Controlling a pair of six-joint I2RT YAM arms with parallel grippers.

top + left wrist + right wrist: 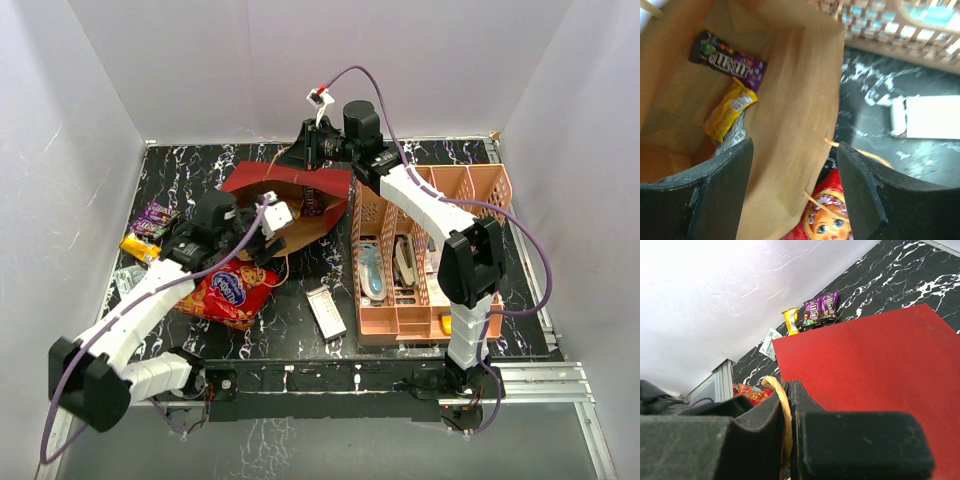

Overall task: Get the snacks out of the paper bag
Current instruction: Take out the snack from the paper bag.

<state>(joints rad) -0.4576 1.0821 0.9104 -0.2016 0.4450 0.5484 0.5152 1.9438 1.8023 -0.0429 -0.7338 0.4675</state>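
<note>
The dark red paper bag (300, 190) lies tilted, its mouth facing my left gripper (262, 220). That gripper (795, 195) is open, its jaws astride the bag's brown wall (790, 100). Inside lie a purple packet (730, 62), a yellow packet (729, 110) and a clear wrapper (736, 135). My right gripper (300, 158) is shut on the tan cord handle (785, 412) above the bag's red side (865, 370). The large red snack bag (230, 290) lies on the table by the mouth. Purple packets (155, 218), an orange-yellow packet (140, 248) and a clear wrapper (125, 280) lie at the left.
A pink slotted rack (425, 250) with stationery stands at the right, touching the bag. A small white box (325, 312) lies in front, between the red snack bag and the rack. White walls close in the black marbled table (300, 340).
</note>
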